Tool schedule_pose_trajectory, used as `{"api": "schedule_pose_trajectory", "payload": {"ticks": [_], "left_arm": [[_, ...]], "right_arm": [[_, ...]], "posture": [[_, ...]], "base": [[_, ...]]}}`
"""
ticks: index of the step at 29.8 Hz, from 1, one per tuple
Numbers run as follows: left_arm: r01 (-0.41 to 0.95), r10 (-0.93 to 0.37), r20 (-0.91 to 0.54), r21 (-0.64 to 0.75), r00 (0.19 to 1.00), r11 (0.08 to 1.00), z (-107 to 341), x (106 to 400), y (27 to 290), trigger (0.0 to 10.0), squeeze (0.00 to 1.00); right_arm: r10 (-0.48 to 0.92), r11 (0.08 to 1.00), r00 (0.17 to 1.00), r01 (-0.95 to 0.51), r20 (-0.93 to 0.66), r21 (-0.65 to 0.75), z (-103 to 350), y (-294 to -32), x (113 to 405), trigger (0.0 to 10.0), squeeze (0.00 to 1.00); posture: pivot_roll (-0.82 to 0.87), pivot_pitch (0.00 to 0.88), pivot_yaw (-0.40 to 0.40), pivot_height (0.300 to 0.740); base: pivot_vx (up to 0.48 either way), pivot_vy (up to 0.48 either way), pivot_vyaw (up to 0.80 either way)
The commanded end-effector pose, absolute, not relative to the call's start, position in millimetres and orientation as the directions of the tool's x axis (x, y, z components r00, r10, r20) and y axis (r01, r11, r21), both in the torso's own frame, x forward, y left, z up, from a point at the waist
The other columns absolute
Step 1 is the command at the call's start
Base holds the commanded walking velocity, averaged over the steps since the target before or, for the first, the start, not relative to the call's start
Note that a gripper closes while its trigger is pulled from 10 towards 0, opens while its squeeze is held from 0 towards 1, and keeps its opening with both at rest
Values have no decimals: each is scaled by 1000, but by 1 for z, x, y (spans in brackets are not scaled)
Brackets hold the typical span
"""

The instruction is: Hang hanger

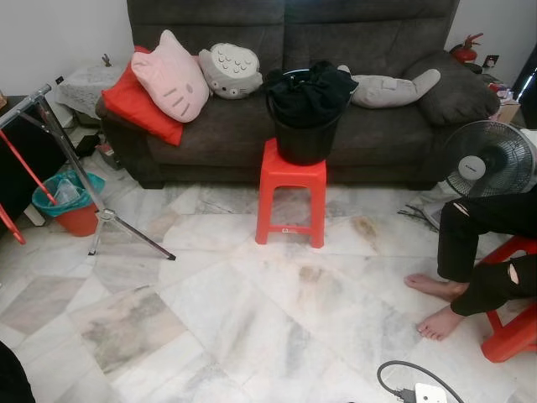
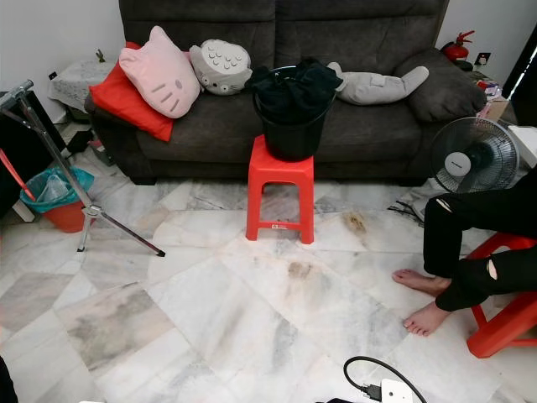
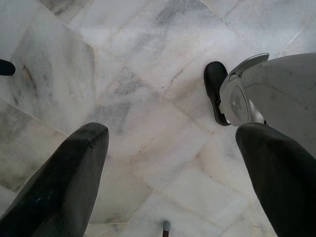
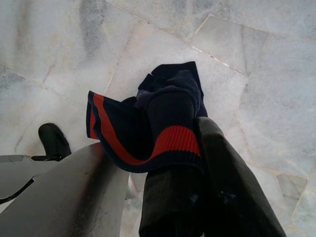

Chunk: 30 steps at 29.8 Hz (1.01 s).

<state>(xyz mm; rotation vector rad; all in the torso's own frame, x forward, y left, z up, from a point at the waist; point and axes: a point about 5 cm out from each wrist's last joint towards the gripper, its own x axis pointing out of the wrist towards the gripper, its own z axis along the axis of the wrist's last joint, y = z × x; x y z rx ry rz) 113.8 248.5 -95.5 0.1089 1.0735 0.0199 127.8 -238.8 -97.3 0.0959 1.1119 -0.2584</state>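
**A:** Hanger first: where is it?

**B:** You cannot tell for sure. At the far left edge of the head views, thin red pieces (image 1: pixel 21 164) slant beside the drying rack (image 1: pixel 59 143), a grey metal frame on splayed legs. They are cut off by the frame edge, so whether they are a hanger stays unclear.

**A:** What is your right hand doing?

**B:** Your right hand (image 4: pixel 190 128) is closed on a navy cloth (image 4: pixel 118 133) with red stripes. The cloth is draped over one finger and pinched against the other, above the marble floor (image 4: pixel 276 98). The robot's black foot (image 4: pixel 53 140) shows below it.

**A:** And the left?

**B:** Your left hand (image 3: pixel 173 143) is open. Its fingers (image 3: pixel 74 173) are spread wide with nothing between them, and it points down at bare floor tiles.

**A:** What lies ahead?

**B:** A red stool (image 1: pixel 291 180) stands on the floor just in front of a dark sofa (image 1: pixel 210 134). On the stool sits a black bucket (image 1: pixel 304 134) heaped with dark clothes (image 1: pixel 309 88). A red bin (image 1: pixel 71 206) with a teal liner sits by the rack's legs.

**A:** Anyone nearby?

**B:** A person's legs (image 1: pixel 478 243) in black trousers, barefoot, show on your right. The person sits on a red seat, near a standing fan (image 1: pixel 489 159). A white power strip (image 1: pixel 428 393) lies on the floor close to you.
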Motion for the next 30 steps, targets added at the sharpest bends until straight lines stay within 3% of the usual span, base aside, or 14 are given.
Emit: {"api": "schedule_pose_trajectory", "payload": {"ticks": [1, 4, 30], "left_arm": [[34, 73, -884, 100, 462, 994, -96, 110, 251, 10000, 0], [34, 73, -884, 100, 463, 994, -96, 110, 251, 10000, 0], [30, 67, -882, 92, 467, 995, -96, 111, 250, 10000, 0]], "right_arm": [[-164, 965, 409, 254, -898, -61, -98, -241, 126, 10000, 0], [-168, 967, 421, 246, -892, -66, -97, -241, 127, 10000, 0], [-175, 975, 424, 203, -889, -95, -96, -243, 128, 10000, 0]], "posture": [[-103, 0, 29, 740], [-106, 0, 33, 740], [-114, 0, 34, 740]], "base": [[0, 0, 0], [0, 0, 0], [0, 0, 800]]}}
